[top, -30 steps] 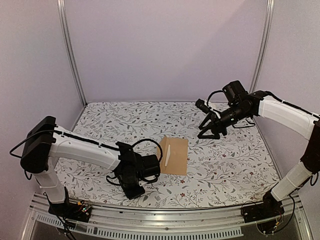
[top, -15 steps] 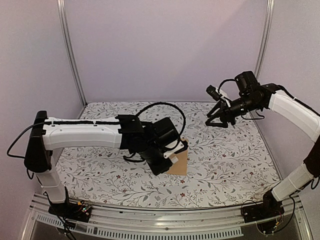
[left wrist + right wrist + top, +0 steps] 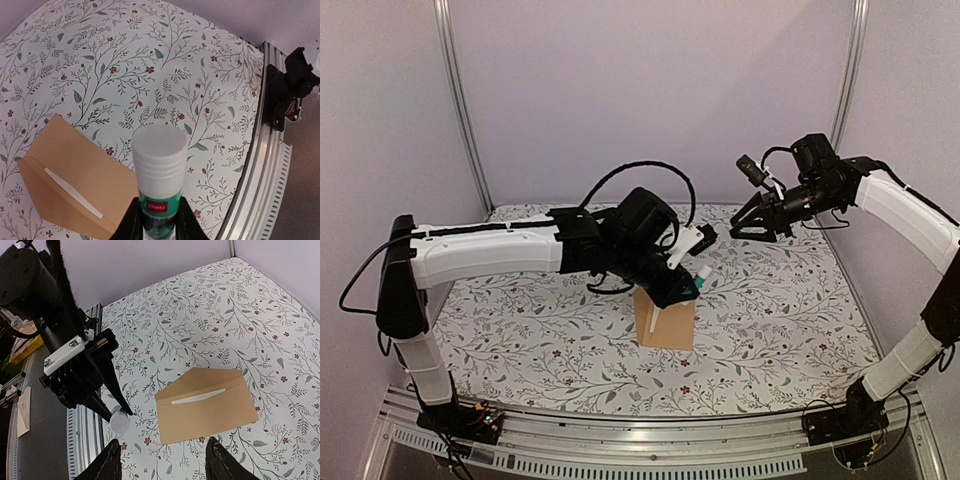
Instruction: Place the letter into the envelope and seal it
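Gripping a glue stick [image 3: 701,277], left claw [image 3: 688,287] hovers — apparently above the envelope [image 3: 670,325].

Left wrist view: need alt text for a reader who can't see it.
A glue stick with a white cap and green label, clamped in the left gripper, fills the lower centre. Behind it, a tan envelope with a pale strip across it lies on the floral table cover, lower left.
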